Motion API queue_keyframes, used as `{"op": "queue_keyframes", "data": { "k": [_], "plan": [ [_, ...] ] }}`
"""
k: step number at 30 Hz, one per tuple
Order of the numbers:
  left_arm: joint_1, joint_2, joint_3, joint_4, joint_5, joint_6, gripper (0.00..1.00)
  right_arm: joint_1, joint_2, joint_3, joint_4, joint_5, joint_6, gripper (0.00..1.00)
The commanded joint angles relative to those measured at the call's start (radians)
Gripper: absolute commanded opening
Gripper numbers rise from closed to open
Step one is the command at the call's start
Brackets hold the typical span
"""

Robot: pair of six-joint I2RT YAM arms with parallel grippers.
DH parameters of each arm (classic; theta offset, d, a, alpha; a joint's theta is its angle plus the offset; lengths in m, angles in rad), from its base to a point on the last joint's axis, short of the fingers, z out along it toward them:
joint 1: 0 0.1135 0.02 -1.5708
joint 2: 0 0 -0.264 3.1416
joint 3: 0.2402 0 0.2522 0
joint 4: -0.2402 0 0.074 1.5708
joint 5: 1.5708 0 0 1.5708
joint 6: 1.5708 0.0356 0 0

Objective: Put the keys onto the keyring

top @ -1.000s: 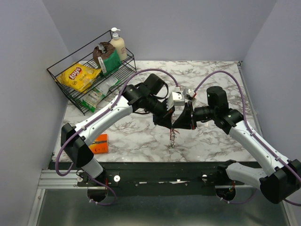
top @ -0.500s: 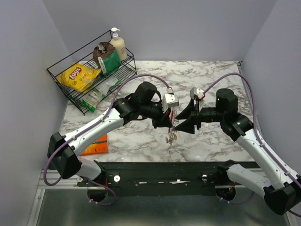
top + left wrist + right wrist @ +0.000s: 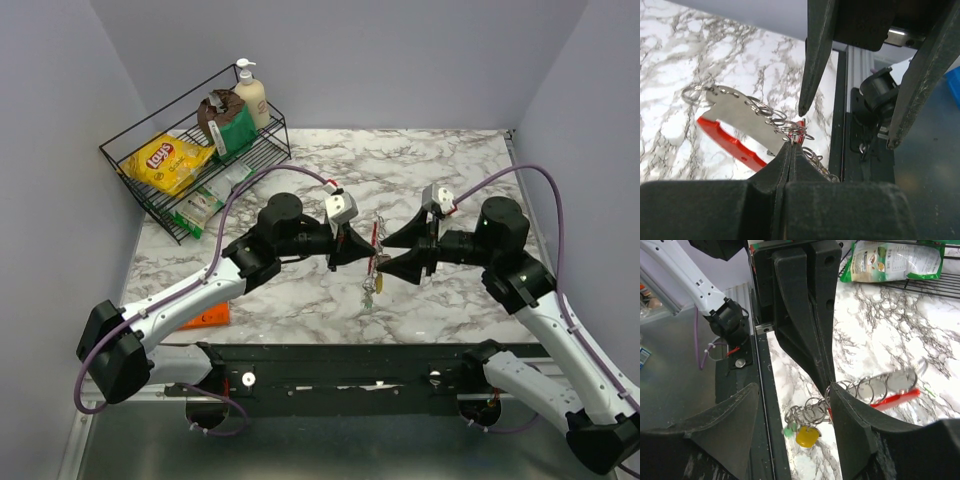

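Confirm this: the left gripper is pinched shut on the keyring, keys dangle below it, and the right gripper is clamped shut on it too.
Not quite. The right gripper is open, not clamped: the right wrist view shows its fingers spread wide apart. The rest holds: the left gripper is pinched shut on the keyring, and keys dangle below it.

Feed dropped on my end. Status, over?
Left tool shut on keyring, held up. Right tool open, facing it. Keys dangle below. Nothing blocking.
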Motion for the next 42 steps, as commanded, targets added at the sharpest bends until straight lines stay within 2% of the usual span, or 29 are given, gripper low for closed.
{"op": "queue_keyframes", "data": {
  "k": [1,4,11,21,26,35,42],
  "plan": [
    [0.001,-0.025,-0.033,0.259,-0.008,-0.085,0.0,-0.001,-0.027,-0.018,0.023,-0.002,0.013,0.67],
    [0.001,-0.029,-0.044,0.28,-0.016,-0.096,0.0,-0.004,-0.049,-0.029,0.021,0.024,0.009,0.68],
    [0.038,-0.021,-0.024,0.176,-0.021,-0.13,0.0,-0.015,-0.038,-0.052,0.015,0.05,0.019,0.69],
    [0.084,-0.044,-0.141,0.423,0.084,-0.263,0.0,-0.03,-0.035,-0.098,0.038,0.064,0.011,0.67],
    [0.09,-0.032,-0.162,0.532,0.119,-0.311,0.0,-0.03,-0.012,-0.112,0.093,0.04,0.026,0.53],
    [0.098,-0.001,-0.182,0.659,0.154,-0.375,0.0,-0.03,0.014,-0.112,0.145,-0.014,0.043,0.4],
    [0.11,0.007,-0.187,0.69,0.168,-0.388,0.0,-0.03,-0.039,-0.133,0.158,0.003,0.019,0.44]
  ]
}}
